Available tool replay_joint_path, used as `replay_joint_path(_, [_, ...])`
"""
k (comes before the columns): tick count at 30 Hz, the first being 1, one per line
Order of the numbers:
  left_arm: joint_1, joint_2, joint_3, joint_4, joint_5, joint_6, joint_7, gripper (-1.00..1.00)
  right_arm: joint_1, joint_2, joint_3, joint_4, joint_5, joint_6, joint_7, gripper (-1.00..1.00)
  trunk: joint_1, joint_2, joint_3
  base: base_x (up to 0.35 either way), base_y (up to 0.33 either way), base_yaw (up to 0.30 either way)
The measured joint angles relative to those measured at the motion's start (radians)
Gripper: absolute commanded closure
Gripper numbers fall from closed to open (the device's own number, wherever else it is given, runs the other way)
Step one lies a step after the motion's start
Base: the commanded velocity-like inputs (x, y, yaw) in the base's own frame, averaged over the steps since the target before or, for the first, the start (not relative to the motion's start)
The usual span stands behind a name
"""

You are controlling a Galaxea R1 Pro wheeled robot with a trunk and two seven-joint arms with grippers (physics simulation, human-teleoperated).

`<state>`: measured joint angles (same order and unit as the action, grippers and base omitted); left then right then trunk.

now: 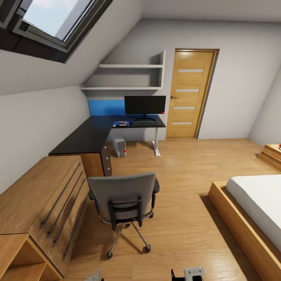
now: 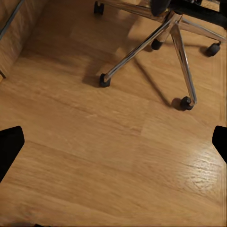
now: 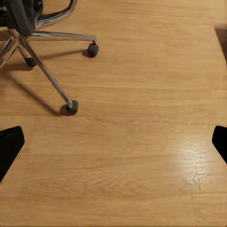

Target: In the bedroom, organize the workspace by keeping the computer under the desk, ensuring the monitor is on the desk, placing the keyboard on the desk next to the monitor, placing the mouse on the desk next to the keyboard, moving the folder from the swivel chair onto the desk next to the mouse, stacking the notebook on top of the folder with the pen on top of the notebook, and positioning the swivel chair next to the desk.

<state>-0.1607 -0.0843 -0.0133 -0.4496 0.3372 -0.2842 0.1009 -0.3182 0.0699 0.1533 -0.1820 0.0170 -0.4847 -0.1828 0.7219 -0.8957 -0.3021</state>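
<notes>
A grey swivel chair [image 1: 123, 197] stands on the wood floor close in front of me, its back toward me, so its seat is hidden. Beyond it the black L-shaped desk [image 1: 88, 136] carries a black monitor [image 1: 145, 105] with a keyboard [image 1: 146, 123] in front of it. A small blue and white item [image 1: 121, 123] lies left of the keyboard. The computer tower [image 1: 120, 147] stands under the desk. My left gripper [image 2: 113, 142] is open above bare floor near the chair's chrome legs [image 2: 142, 47]. My right gripper [image 3: 113, 144] is also open, holding nothing, near the chair's legs [image 3: 45, 71].
A wooden dresser [image 1: 43, 203] lines the left wall under the sloped ceiling. A bed [image 1: 253, 210] with a wood frame sits at the right, a nightstand [image 1: 271, 156] beyond it. A closed door [image 1: 189, 93] stands right of the desk. Wall shelves [image 1: 128, 78] hang above the monitor.
</notes>
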Motion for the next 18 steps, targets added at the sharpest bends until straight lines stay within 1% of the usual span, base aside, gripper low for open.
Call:
replay_joint_path(1, [0.000, 0.001, 0.000, -0.047, -0.002, 0.044, 0.006, -1.00, -0.002, 0.010, 0.000, -0.027, 0.000, 0.040, -0.001, -1.00, 0.004, -0.007, -0.003, 0.000, 0.000, 0.000])
replay_joint_path(3, [0.000, 0.001, 0.000, -0.087, -0.002, 0.086, 0.010, -1.00, -0.005, 0.023, 0.000, -0.052, 0.000, 0.090, -0.002, -1.00, 0.012, -0.021, -0.009, 0.000, 0.000, 0.000])
replay_joint_path(7, [-0.007, 0.002, 0.000, -0.131, -0.004, 0.175, 0.014, -1.00, -0.020, 0.053, 0.001, -0.088, 0.000, 0.188, -0.003, -1.00, 0.027, -0.049, -0.022, 0.000, 0.000, 0.000])
replay_joint_path(8, [-0.022, 0.002, 0.000, -0.141, -0.004, 0.216, 0.016, -1.00, -0.033, 0.066, 0.001, -0.101, 0.000, 0.226, -0.003, -1.00, 0.031, -0.056, -0.025, 0.000, 0.000, 0.000])
replay_joint_path(9, [-0.032, 0.003, 0.000, -0.145, -0.004, 0.235, 0.016, -1.00, -0.042, 0.073, 0.001, -0.107, 0.000, 0.243, -0.003, -1.00, 0.035, -0.063, -0.028, 0.000, 0.000, 0.000])
replay_joint_path(14, [-0.090, 0.004, 0.001, -0.155, -0.003, 0.291, 0.017, -1.00, -0.091, 0.105, 0.002, -0.124, 0.002, 0.301, -0.004, -1.00, 0.054, -0.098, -0.044, 0.000, 0.000, 0.000])
replay_joint_path(16, [-0.104, 0.004, 0.001, -0.157, -0.003, 0.299, 0.017, -1.00, -0.106, 0.105, 0.003, -0.127, 0.002, 0.310, -0.004, -1.00, 0.061, -0.112, -0.050, 0.000, 0.000, 0.000])
replay_joint_path(18, [-0.130, 0.004, 0.001, -0.160, -0.003, 0.306, 0.017, -1.00, -0.138, 0.105, 0.004, -0.131, 0.003, 0.319, -0.004, -1.00, 0.069, -0.126, -0.056, 0.000, 0.000, 0.000])
